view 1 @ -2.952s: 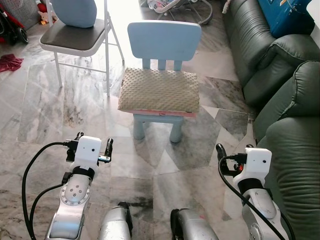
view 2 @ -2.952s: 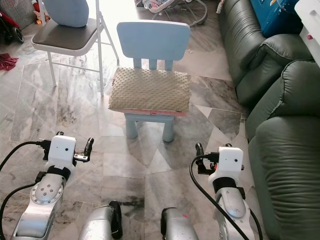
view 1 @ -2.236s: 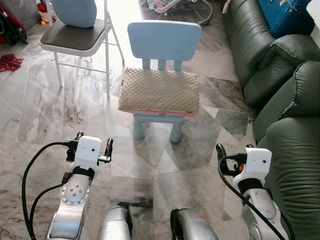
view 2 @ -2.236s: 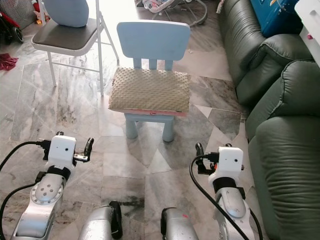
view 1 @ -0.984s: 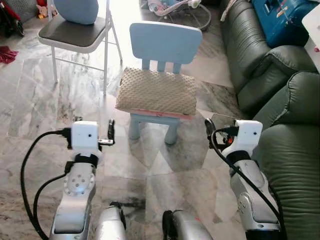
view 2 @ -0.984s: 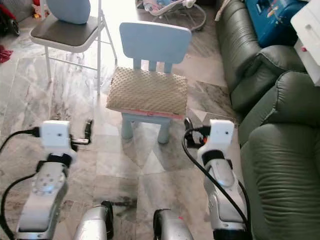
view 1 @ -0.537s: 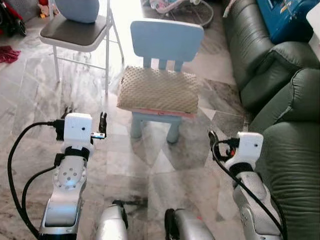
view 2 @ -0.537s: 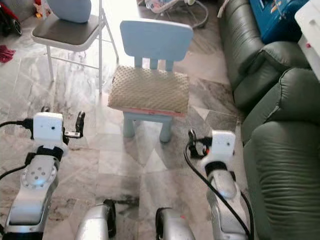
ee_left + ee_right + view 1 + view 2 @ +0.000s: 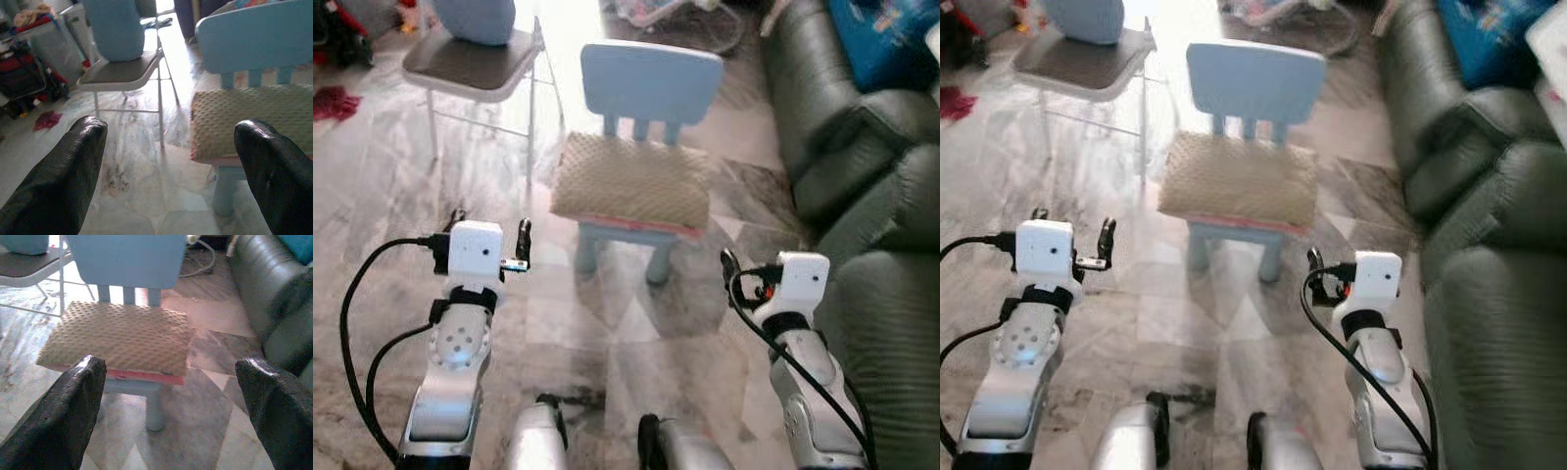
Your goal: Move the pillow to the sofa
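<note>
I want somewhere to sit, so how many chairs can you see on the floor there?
2. A small blue chair stands ahead with the tan pillow on its seat; a folding chair stands farther back to the left, holding a blue cushion.

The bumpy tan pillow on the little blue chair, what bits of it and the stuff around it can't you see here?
- Bumpy tan pillow: its underside is hidden by the small light-blue plastic chair in both eye views.
- Pillow's far end: cut off by the picture edge in the left wrist view.
- Dark green leather sofa: cut off by the right edge; blurred.
- Folding metal chair with a grey seat: its top is cut off.
- Left pincer and right pincer: open, away from the pillow.
</note>
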Available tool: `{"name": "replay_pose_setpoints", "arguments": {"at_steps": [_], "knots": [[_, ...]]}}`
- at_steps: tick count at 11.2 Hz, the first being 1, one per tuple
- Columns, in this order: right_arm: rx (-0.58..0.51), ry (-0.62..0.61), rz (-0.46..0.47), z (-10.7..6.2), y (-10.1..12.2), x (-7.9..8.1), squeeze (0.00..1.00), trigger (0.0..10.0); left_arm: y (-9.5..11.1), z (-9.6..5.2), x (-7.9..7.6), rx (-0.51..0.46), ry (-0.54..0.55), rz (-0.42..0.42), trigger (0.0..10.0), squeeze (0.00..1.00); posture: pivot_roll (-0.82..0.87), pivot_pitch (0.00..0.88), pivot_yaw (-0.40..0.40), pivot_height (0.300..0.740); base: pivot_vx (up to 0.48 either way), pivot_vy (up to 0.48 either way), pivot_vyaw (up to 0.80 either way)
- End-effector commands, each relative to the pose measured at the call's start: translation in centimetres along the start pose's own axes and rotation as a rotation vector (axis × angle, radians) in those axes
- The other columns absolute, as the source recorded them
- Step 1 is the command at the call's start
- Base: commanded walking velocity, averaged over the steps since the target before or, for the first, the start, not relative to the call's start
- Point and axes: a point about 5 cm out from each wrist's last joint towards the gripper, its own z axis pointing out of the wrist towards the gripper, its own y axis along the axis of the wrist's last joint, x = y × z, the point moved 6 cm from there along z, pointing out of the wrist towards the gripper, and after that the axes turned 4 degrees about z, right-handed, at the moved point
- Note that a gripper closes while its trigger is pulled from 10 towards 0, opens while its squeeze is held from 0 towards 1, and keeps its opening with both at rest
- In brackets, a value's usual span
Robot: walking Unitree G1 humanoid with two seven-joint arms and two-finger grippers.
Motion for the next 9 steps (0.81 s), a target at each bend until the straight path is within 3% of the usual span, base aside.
{"name": "replay_pose_setpoints", "arguments": {"at_steps": [1,6,9], "knots": [[0.008,-0.001,0.005,0.0,-0.3,-0.1,0.00,10.0,-0.5,0.0,0.3,0.012,0.013,0.003,10.0,0.00,-0.01,0.241,-0.042,0.740,0.458,0.000,0.00],[-0.033,-0.016,-0.025,1.5,0.5,-0.6,0.00,10.0,-0.5,0.9,-0.9,0.000,0.008,-0.017,10.0,0.00,-0.02,0.182,-0.041,0.740,0.457,0.000,0.00],[-0.039,0.001,-0.029,1.9,0.3,0.1,0.00,10.0,-0.3,1.6,-1.1,-0.001,0.016,-0.034,10.0,0.00,-0.01,0.163,-0.043,0.740,0.443,0.080,0.00]]}}
